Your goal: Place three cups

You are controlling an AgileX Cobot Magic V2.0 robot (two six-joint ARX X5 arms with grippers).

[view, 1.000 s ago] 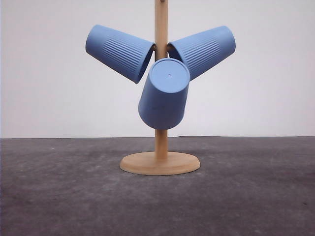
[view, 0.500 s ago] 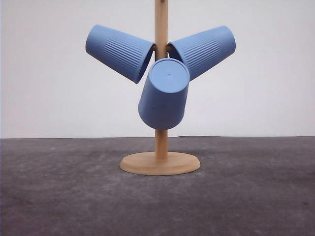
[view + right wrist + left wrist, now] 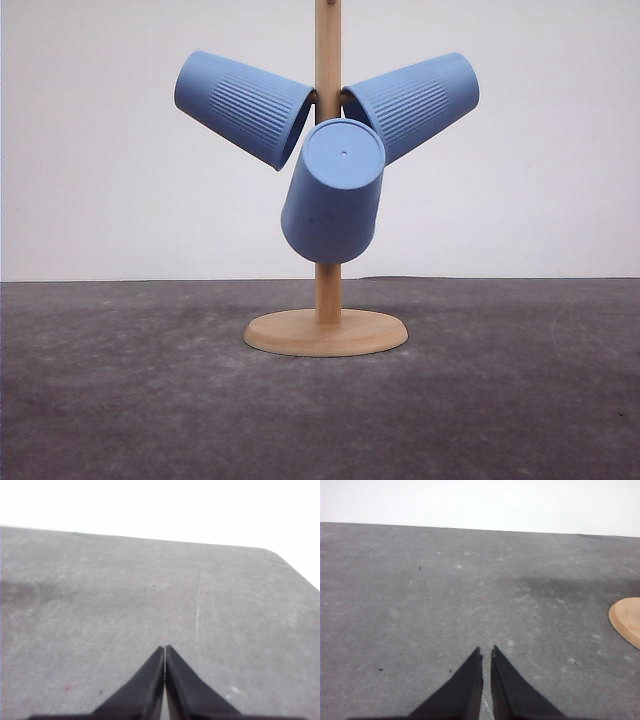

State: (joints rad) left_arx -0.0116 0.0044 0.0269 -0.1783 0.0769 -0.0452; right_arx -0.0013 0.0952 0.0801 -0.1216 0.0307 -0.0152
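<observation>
Three light-blue ribbed cups are seen hung on a wooden stand (image 3: pixel 327 290) in the front view; the stand is made up of an upright post rising from a round flat base (image 3: pixel 326 332), and it is set on the dark grey desk (image 3: pixel 120 400) near the middle, before a plain white wall. The left cup (image 3: pixel 243 107) is tilted with its flat bottom up and away to the left, its mouth turned toward the post; the right cup (image 3: pixel 412 103) is mirrored on the other side, its bottom raised to the right; the middle cup (image 3: pixel 334 193) is hung in front of the post, its flat bottom with a small centre dot turned toward the camera, its mouth lower and hidden.

In the left wrist view the left gripper (image 3: pixel 486 654) is held above bare desk, clenched with only a thin slit between the black tips and nothing grasped; an edge of the wooden base (image 3: pixel 626 621) is seen off to one side, well apart. In the right wrist view the right gripper (image 3: pixel 165 649) is likewise clenched on nothing, its tips touching, above bare desk near a rounded corner.
</observation>
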